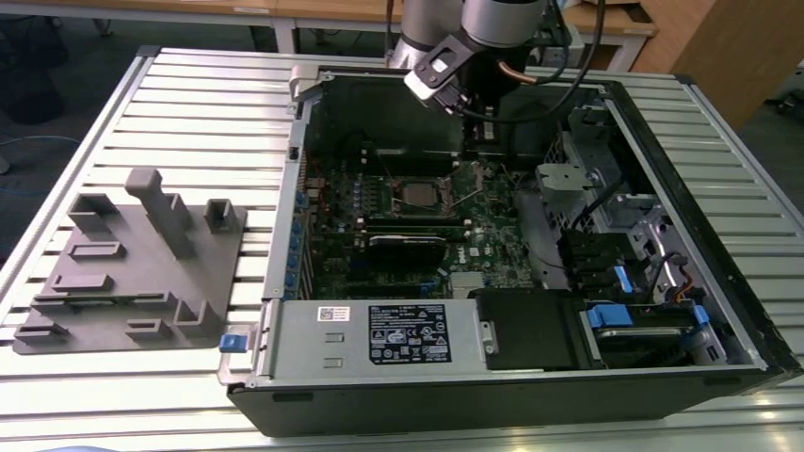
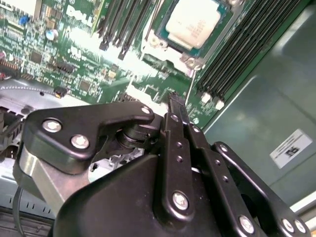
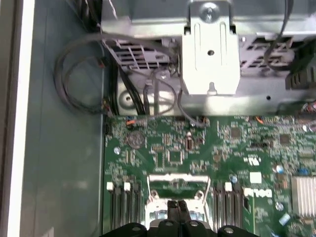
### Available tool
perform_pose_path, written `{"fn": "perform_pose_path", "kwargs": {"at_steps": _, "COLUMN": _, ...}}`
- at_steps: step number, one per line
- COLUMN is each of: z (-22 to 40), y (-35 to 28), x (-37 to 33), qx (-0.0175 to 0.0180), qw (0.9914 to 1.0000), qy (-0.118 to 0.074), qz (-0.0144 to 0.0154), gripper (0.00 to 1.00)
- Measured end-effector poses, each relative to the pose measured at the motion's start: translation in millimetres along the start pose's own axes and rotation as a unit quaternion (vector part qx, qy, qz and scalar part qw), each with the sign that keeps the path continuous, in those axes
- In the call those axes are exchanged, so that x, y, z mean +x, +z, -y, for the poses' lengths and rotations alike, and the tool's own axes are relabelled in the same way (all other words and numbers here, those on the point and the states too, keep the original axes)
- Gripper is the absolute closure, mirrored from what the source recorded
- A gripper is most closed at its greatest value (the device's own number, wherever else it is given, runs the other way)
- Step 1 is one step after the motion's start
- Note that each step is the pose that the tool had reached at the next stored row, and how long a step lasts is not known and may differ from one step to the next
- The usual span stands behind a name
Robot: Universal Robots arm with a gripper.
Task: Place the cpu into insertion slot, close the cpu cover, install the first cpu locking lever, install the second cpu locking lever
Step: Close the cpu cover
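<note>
The cpu (image 2: 192, 22) lies flat in the insertion slot (image 1: 421, 193), its dull silver top facing up. In the second wrist view, what reads as the silvery frame of the cpu cover (image 2: 160, 45) hugs its edge, though I cannot tell whether that plate is fully down. A thin locking lever (image 2: 191, 86) runs from the socket's corner to the gripper (image 2: 177, 101). The fingers are drawn narrow, all but pressed together, with nothing visibly between them. The rod looks to be touching or just beside the tips, and I cannot tell which. In the exterior view the gripper (image 1: 475, 141) hangs at about one o'clock from the socket, inside the computer case (image 1: 703, 235). My reading is that the step in hand is seating a lever. To do it well, the tips should bear on the rod itself, not on the chip or the frame. The push should follow the lever's own arc about its hinge, since a straight downward shove risks the rod slipping off. The long black memory slots (image 2: 237, 49) stand close alongside, so sideways travel wants to be small. The wire is springy and will likely push back until it catches under its hook. At nine o'clock from the case, a grey fixture tray (image 1: 126, 282) rests on the slatted table (image 1: 188, 94), well apart.
</note>
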State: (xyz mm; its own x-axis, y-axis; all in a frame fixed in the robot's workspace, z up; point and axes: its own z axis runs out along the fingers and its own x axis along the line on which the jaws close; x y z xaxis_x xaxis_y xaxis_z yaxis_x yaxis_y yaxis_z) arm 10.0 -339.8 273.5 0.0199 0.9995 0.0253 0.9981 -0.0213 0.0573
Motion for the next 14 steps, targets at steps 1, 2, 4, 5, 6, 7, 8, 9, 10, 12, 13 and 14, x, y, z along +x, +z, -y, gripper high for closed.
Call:
{"fn": "perform_pose_path", "kwargs": {"at_steps": 1, "z": -2.2, "y": 0.3, "x": 0.0, "qx": 0.0000, "qw": 1.00000, "qy": 0.000, "qz": 0.0000, "gripper": 0.89}}
{"fn": "perform_pose_path", "kwargs": {"at_steps": 2, "z": -4.5, "y": 0.5, "x": 0.1, "qx": 0.0000, "qw": 1.00000, "qy": 0.000, "qz": 0.0000, "gripper": 0.89}}
{"fn": "perform_pose_path", "kwargs": {"at_steps": 4, "z": -9.6, "y": 1.1, "x": 0.2, "qx": 0.0000, "qw": 1.00000, "qy": 0.000, "qz": -0.0001, "gripper": 0.89}}
{"fn": "perform_pose_path", "kwargs": {"at_steps": 5, "z": -12.2, "y": 1.4, "x": 0.2, "qx": 0.0000, "qw": 1.00000, "qy": 0.000, "qz": 0.0000, "gripper": 0.89}}
{"fn": "perform_pose_path", "kwargs": {"at_steps": 6, "z": -15.1, "y": 1.7, "x": 0.3, "qx": 0.0000, "qw": 1.00000, "qy": 0.000, "qz": -0.0001, "gripper": 0.89}}
{"fn": "perform_pose_path", "kwargs": {"at_steps": 7, "z": -17.6, "y": 1.9, "x": 0.3, "qx": 0.0000, "qw": 1.00000, "qy": 0.000, "qz": 0.0000, "gripper": 0.89}}
{"fn": "perform_pose_path", "kwargs": {"at_steps": 8, "z": -19.9, "y": 2.2, "x": 0.4, "qx": 0.0000, "qw": 1.00000, "qy": 0.000, "qz": -0.0001, "gripper": 0.89}}
{"fn": "perform_pose_path", "kwargs": {"at_steps": 9, "z": -22.2, "y": 2.5, "x": 0.4, "qx": 0.0000, "qw": 1.00000, "qy": 0.000, "qz": -0.0001, "gripper": 0.89}}
{"fn": "perform_pose_path", "kwargs": {"at_steps": 10, "z": -24.6, "y": 2.8, "x": 0.5, "qx": 0.0000, "qw": 1.00000, "qy": 0.000, "qz": -0.0001, "gripper": 0.89}}
{"fn": "perform_pose_path", "kwargs": {"at_steps": 12, "z": -30.1, "y": 3.3, "x": 0.6, "qx": 0.0000, "qw": 1.00000, "qy": 0.000, "qz": 0.0000, "gripper": 0.89}}
{"fn": "perform_pose_path", "kwargs": {"at_steps": 13, "z": -32.6, "y": 3.6, "x": 0.7, "qx": 0.0000, "qw": 1.00000, "qy": 0.000, "qz": -0.0001, "gripper": 0.89}}
{"fn": "perform_pose_path", "kwargs": {"at_steps": 14, "z": -34.6, "y": 3.9, "x": 0.7, "qx": 0.0000, "qw": 1.00000, "qy": 0.000, "qz": -0.0001, "gripper": 0.89}}
